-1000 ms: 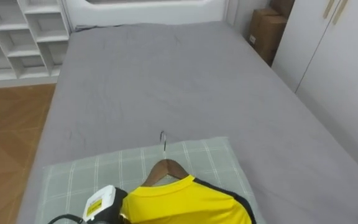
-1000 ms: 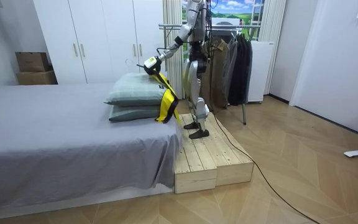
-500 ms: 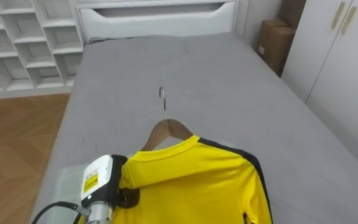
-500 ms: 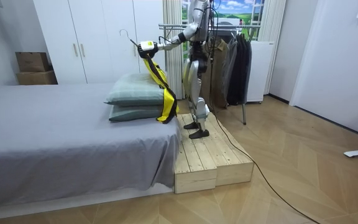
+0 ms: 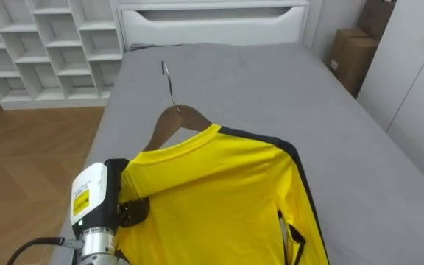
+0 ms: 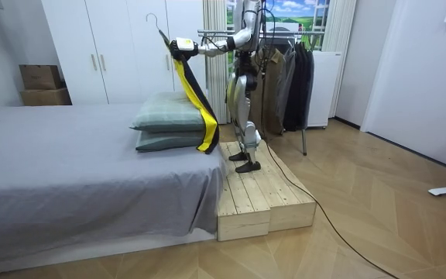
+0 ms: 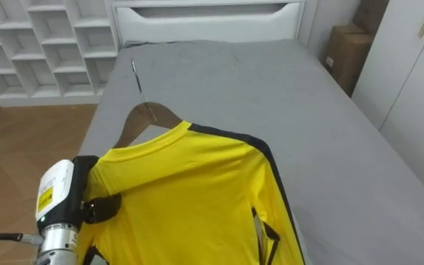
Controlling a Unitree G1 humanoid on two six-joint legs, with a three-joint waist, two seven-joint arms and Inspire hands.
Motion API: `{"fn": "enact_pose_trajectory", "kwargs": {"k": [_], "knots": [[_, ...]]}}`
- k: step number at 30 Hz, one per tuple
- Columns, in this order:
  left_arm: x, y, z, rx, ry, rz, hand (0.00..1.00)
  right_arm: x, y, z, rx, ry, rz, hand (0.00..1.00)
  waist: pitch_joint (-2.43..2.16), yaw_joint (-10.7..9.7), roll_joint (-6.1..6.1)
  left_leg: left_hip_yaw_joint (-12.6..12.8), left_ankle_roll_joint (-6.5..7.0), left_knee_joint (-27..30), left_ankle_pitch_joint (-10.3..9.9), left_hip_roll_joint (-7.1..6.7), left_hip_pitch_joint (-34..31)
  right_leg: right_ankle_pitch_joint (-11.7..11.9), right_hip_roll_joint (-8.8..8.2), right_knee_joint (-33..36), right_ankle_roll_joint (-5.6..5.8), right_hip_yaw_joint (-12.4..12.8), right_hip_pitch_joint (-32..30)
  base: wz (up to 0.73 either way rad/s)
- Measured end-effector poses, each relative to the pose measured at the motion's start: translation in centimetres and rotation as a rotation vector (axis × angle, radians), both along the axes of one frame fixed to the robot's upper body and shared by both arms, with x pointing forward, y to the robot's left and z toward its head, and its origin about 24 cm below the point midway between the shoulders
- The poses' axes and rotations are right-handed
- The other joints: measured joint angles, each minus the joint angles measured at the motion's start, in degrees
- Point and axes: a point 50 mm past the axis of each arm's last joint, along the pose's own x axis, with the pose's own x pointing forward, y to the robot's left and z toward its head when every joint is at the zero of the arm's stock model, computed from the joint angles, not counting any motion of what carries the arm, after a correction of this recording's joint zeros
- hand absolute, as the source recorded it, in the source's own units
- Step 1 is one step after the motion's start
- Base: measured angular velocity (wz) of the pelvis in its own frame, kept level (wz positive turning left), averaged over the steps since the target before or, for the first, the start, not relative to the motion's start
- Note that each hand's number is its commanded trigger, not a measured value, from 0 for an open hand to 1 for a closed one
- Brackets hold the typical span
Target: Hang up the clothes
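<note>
We are holding the yellow shirt (image 5: 219,191), on its wooden hanger (image 5: 160,129), in our left hand (image 5: 92,205), fingers pinching its shoulder. The room view is showing it dangling over the pillows (image 6: 165,112) at the bed's (image 6: 68,170) end edge.

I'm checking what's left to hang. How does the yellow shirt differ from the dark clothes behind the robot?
The yellow shirt is bright with black trim; the dark clothes are dark all over. The yellow shirt rides a wooden hanger held up by the left hand over the bed; the dark clothes already hang at the rack. Only the dark clothes drape straight down.
</note>
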Motion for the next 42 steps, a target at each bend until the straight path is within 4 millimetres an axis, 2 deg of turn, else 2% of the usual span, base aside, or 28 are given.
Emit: {"fn": "enact_pose_trajectory", "kwargs": {"k": [4,10,15,19,25,31,36,39,42], "knots": [[-0.3,0.2,0.0,0.002,-0.012,0.017,1.0,-0.2,-0.3,0.0,-0.008,0.005,-0.001,0.0,-0.12,-0.1,0.42,0.0,0.0,-0.1,0.0,0.02,0.7,0.0,-0.02,-0.1,-0.01,0.1,0.5,0.0],[-1.3,0.2,-0.1,-0.014,-0.016,0.021,1.0,-0.7,-0.7,0.1,-0.067,0.037,0.082,0.0,0.01,-0.6,0.65,-0.2,-0.08,-0.7,0.0,0.0,1.9,0.0,0.29,-0.2,-0.01,0.2,1.7,0.0],[-1.7,0.8,0.8,-0.002,-0.064,0.036,1.0,-0.3,-2.0,0.6,-0.194,0.006,0.077,0.0,0.54,-0.4,-0.06,0.1,-0.1,-0.7,0.1,0.0,2.1,0.0,0.33,-0.2,-0.01,0.3,1.7,-0.01],[-2.2,1.4,0.7,0.009,-0.069,0.058,1.0,0.4,-3.4,1.2,-0.299,-0.031,0.11,0.0,0.7,-0.4,-0.42,0.4,-0.1,-0.9,0.1,0.0,2.0,-0.1,0.34,-0.1,0.01,0.5,1.6,-0.04],[-2.7,2.1,0.4,0.04,-0.054,0.088,1.0,3.1,-5.0,2.8,-0.518,-0.188,0.16,0.0,0.5,-0.1,-1.42,0.2,-0.1,-0.7,0.1,-0.05,1.5,-0.1,0.31,-0.4,0.02,0.3,1.4,0.01],[-2.8,2.1,0.4,0.036,-0.066,0.098,1.0,8.1,-5.4,5.8,-0.778,-0.47,0.262,0.0,0.26,-0.4,-1.9,0.2,-0.09,-0.5,0.1,-0.05,1.2,-0.1,0.23,-0.2,0.03,0.2,0.8,0.0],[-3.0,0.7,-0.1,0.021,-0.044,0.045,1.0,12.7,-4.5,9.9,-0.943,-0.788,0.306,0.0,0.14,-0.1,-2.08,0.7,-0.11,-0.6,0.1,-0.02,1.6,-0.1,0.28,-0.1,0.03,0.6,1.0,-0.02],[-3.1,0.1,-0.3,0.016,-0.029,0.034,1.0,14.5,-3.6,12.2,-1.006,-0.942,0.337,0.0,0.13,-0.1,-2.11,0.9,-0.11,-0.6,0.1,0.06,1.6,-0.1,0.3,-0.1,0.03,0.6,0.9,-0.01],[-3.1,0.0,-0.5,0.01,-0.021,0.039,1.0,15.4,-2.7,13.9,-1.03,-1.051,0.336,0.0,0.13,-0.1,-2.08,0.7,-0.12,-0.6,0.1,0.09,1.4,-0.1,0.34,-0.1,0.02,0.6,0.7,0.0]]}}
